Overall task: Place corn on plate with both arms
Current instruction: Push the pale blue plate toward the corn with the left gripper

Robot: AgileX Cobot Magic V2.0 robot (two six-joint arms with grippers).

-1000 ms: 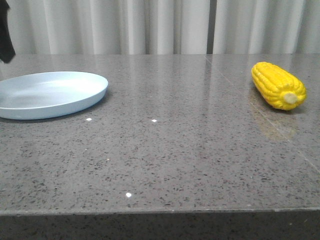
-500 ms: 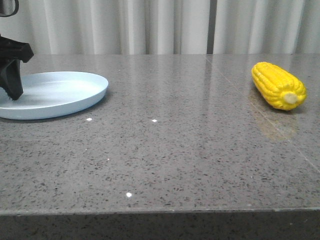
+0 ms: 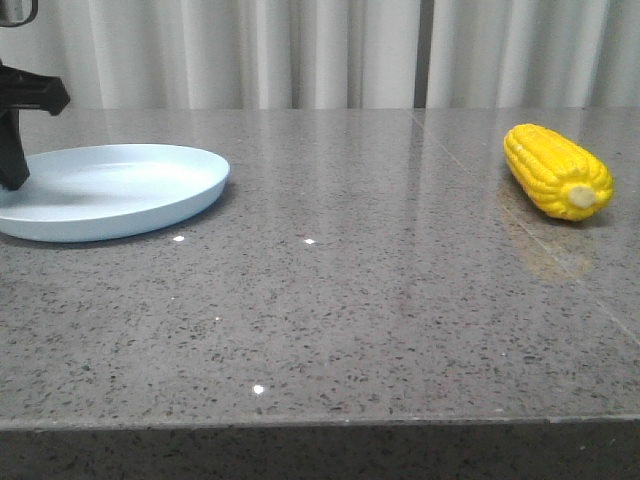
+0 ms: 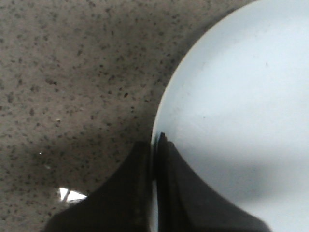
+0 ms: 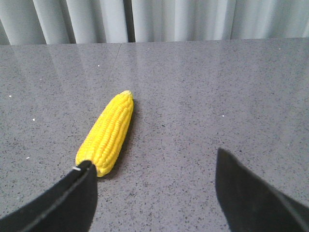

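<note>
Left claw (image 4: 154, 159) pinched on the plate (image 3: 150, 190) rim, right claw (image 5: 154, 193) spread wide and empty; corn (image 3: 556, 170) untouched on the table (image 3: 350, 310), transfer not begun.

Left claw (image 4: 153, 159) arrived, apparently pinching plate (image 3: 150, 190) rim — plate nudged right.

Polished speckled grey stone on the bench (image 3: 350, 320), glossy enough to mirror. Smooth, satin plastic-looking plate (image 3: 110, 190). Shiny, ridged plastic-looking corn (image 3: 556, 170). Matt black jaws. Soft pleated cloth curtain (image 3: 330, 50) behind the bench.
</note>
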